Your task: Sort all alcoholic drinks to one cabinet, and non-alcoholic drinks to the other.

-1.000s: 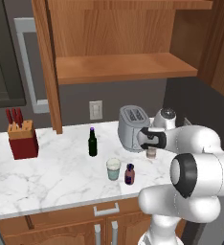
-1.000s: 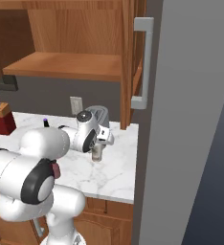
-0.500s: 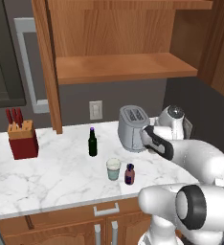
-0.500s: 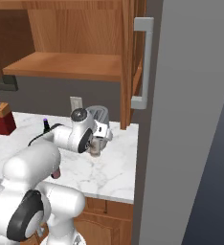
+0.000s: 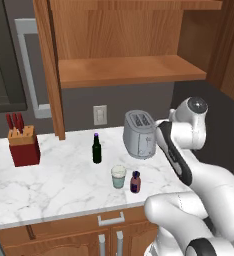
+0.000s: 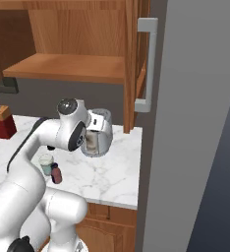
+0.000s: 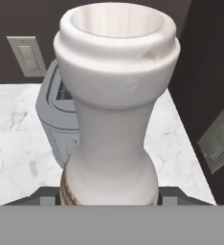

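The pincer [image 7: 109, 203] is gripping the pale whitish bottle [image 7: 111, 105] by its lower body, neck pointing up, beside the toaster [image 5: 139, 134]; the open cabinet shelf [image 5: 126, 70] is waiting directly above.

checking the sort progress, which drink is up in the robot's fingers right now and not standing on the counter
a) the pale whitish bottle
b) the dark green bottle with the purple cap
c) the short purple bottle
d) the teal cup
a, the pale whitish bottle rises close before the hand camera, while the dark green bottle, teal cup and short purple bottle stand on the marble counter.
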